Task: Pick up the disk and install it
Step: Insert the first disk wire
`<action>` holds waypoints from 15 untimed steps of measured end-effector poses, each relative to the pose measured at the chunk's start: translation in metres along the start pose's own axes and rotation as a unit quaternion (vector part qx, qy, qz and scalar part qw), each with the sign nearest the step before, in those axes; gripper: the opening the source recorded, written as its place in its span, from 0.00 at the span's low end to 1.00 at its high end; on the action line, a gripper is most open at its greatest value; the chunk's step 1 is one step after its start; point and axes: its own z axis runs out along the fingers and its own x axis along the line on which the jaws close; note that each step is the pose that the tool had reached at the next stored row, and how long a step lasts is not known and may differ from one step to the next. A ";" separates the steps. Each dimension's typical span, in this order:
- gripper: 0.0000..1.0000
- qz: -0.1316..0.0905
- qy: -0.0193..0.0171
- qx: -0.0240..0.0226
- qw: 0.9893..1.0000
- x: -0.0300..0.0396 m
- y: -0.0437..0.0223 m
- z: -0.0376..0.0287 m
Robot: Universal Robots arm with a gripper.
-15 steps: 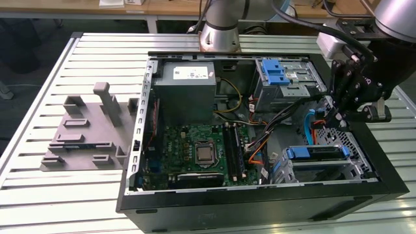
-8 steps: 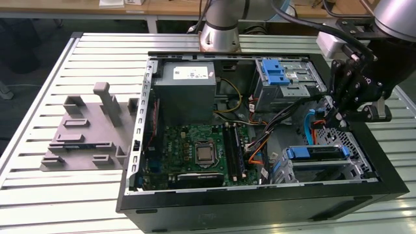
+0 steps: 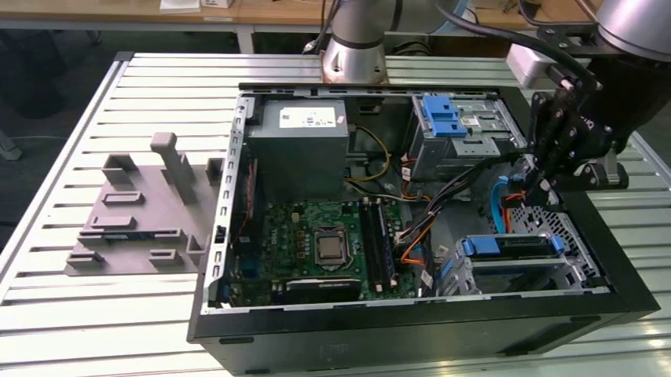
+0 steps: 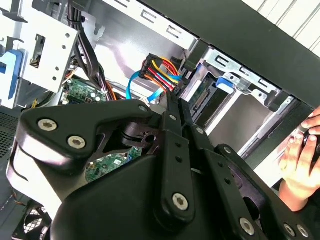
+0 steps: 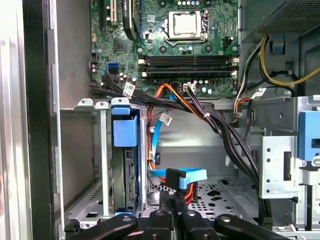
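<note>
While the open computer case (image 3: 419, 330) lies on a slatted metal table (image 3: 63, 314) with wooden desks behind, you see the disk (image 3: 521, 247), silver-grey with a blue bracket, seated in the drive cage (image 3: 587, 259). The gripper (image 5: 175, 196) hovers just beside it, fingers pressed together, possibly nipping the blue cable (image 5: 192, 176).

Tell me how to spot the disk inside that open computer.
Find the open black computer case on the slatted table, then the metal cage in its corner at the exterior view's lower right. The disk is the flat grey slab slotted there, fronted by a plain blue tab, unlike the ribbed blue latch on the farther bay.
</note>
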 end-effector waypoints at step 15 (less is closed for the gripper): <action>0.25 0.000 0.015 0.004 1.000 -0.0033 0.0002 0.0062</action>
